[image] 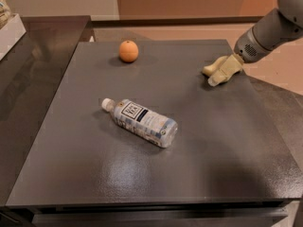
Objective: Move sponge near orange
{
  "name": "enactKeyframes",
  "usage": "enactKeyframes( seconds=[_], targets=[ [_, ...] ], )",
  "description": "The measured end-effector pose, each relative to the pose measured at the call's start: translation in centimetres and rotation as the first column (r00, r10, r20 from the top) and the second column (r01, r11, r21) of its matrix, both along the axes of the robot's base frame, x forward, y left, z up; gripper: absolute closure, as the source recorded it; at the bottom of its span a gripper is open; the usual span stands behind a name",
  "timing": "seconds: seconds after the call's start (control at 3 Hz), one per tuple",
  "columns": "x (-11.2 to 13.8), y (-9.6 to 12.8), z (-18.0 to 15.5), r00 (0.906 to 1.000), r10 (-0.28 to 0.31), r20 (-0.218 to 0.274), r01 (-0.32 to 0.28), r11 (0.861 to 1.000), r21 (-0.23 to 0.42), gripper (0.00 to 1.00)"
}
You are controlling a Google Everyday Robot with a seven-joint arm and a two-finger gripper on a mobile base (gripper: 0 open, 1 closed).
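Observation:
The orange [128,51] sits at the back of the dark grey table [199,150], left of centre. My gripper [223,73] reaches in from the upper right and is down at the table surface near the back right. The pale yellow sponge [209,70] shows as a small rounded patch right at the gripper's tip, touching it. The rest of the sponge is hidden by the cream gripper. The sponge lies well to the right of the orange, with bare table between them.
A clear plastic water bottle [140,122] with a white cap lies on its side in the middle of the table. A darker counter [33,79] adjoins the table on the left. The table's right edge runs just beyond the gripper.

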State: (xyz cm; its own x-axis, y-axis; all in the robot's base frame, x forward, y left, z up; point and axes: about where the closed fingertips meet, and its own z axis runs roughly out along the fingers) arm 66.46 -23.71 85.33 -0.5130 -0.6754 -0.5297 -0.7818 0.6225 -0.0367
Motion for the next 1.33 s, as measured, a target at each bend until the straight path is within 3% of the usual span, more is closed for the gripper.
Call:
enactKeyframes(
  seconds=[0.33, 0.67, 1.33],
  targets=[
    [-0.4, -0.1, -1.1, 0.9997, 0.002, -0.025, -0.003, 1.000, -0.019, 0.00],
    [-0.7, -0.2, -1.4, 0.9994, -0.001, -0.036, -0.001, 1.000, -0.029, 0.18],
    [-0.5, 0.4, 1.5, 0.9996, 0.026, 0.012, -0.025, 0.999, -0.041, 0.65]
  ],
)
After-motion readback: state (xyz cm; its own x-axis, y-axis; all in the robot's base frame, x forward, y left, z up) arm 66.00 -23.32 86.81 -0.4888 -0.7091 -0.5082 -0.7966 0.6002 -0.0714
